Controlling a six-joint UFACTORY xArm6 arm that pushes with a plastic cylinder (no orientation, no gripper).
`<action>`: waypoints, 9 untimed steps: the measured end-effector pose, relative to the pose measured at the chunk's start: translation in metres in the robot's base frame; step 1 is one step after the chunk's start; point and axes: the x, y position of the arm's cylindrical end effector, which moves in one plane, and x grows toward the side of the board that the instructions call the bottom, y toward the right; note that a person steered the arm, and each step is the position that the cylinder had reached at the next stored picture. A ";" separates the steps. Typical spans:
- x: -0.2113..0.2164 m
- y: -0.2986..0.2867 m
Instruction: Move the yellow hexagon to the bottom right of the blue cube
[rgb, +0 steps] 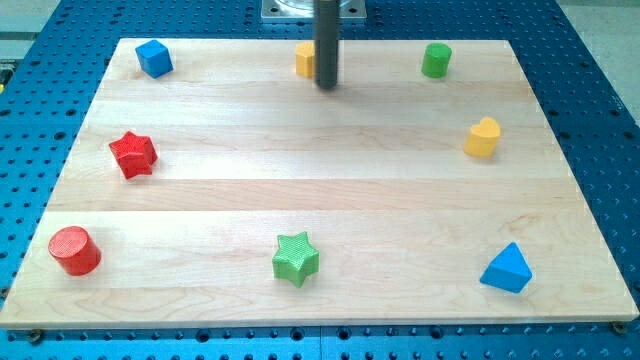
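Blocks are spread around the edge of a pale wooden board (320, 200). Nearest, along the view's bottom, a red cylinder (75, 250) is seen at the left, a green star (295, 258) near the middle and a blue triangular block (507, 268) at the right. Farther up, a red star (132, 154) sits near the left edge and a yellow heart-like block (482, 137) near the right edge; its exact shape is hard to make out.

Along the view's top, the blue cube (153, 58) is found at the left corner and a green cylinder (436, 60) toward the right. Between them stands the yellow hexagon (304, 60), well apart from the cube, but its right part is hidden behind the dark rod, so its shape cannot be confirmed. The tip (326, 86) is placed just to the right of and slightly below this block; whether they touch cannot be told. No jaws are carried, so nothing is gripped. The rod's upper part is cut off by the frame.

The board is made of light planks and lies on a blue perforated table (585, 80). A grey metal base (300, 10) is partly seen at the top edge.
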 end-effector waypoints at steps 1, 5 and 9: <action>-0.019 -0.002; -0.061 -0.025; 0.000 -0.285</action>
